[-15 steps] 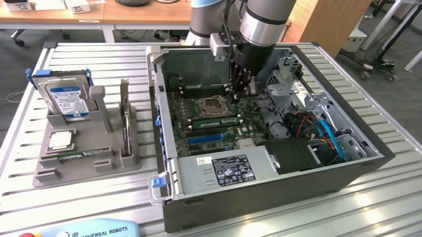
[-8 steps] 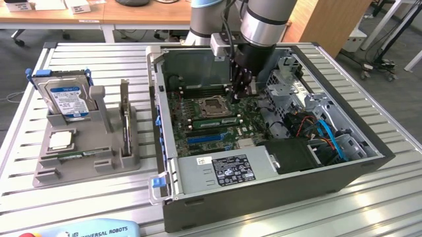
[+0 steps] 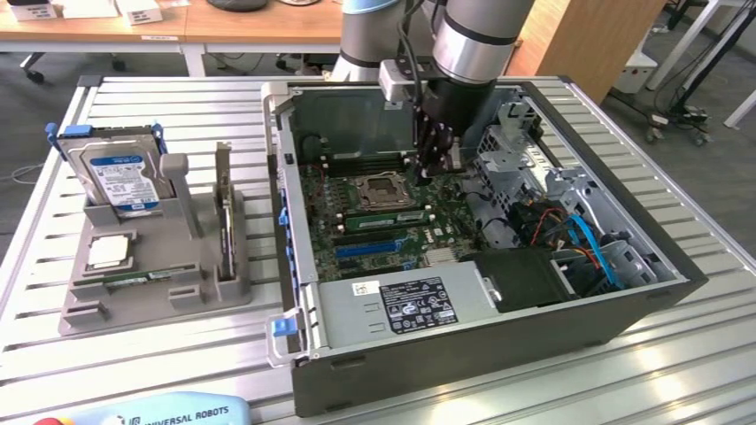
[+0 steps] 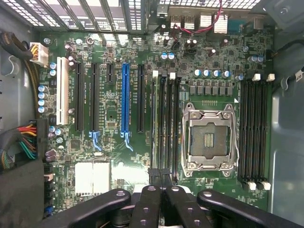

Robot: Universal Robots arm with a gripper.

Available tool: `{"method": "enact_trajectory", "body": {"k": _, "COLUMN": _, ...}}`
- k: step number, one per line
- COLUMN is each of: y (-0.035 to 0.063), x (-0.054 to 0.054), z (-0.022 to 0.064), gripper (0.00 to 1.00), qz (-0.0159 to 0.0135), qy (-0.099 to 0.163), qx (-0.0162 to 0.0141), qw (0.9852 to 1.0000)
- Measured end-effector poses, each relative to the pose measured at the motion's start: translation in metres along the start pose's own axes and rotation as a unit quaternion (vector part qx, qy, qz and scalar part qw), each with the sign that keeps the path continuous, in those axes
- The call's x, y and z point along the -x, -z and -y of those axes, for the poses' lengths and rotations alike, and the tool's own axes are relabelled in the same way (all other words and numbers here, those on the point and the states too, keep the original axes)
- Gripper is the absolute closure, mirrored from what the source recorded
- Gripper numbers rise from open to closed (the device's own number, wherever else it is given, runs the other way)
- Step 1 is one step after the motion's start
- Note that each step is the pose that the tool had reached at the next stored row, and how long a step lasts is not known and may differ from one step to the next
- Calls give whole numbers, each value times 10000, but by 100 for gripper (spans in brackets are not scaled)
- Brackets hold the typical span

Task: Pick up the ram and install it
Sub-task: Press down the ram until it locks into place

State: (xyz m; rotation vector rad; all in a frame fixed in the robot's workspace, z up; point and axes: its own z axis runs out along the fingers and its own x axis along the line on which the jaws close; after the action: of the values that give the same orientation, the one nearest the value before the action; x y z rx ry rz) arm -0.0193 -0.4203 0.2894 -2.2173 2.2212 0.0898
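Slatted aluminium surface: carries open dark-grey computer case. Item: slim green ram stick, standing edge-up in the slot beside the square silver processor socket. My black fingers: clenched over one end; contact unclear. Handling: press straight down, evenly. Room: neighbouring slots close; case walls well apart.

1. We see a silver aluminium tabletop of parallel ribbed slats filling the foreground.
2. Behind it we find long light wooden desks on white legs.
3. An upright light-brown wooden panel stands toward the exterior view's right.
4. We note a dark grey floor, with black cables lying on it.
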Motion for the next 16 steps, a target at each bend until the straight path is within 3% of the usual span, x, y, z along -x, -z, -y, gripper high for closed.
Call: {"method": "enact_trajectory", "body": {"k": 16, "y": -14, "x": 0, "z": 13, "gripper": 90, "qz": 3, "qy": 0, "qx": -1, "qw": 10000}}
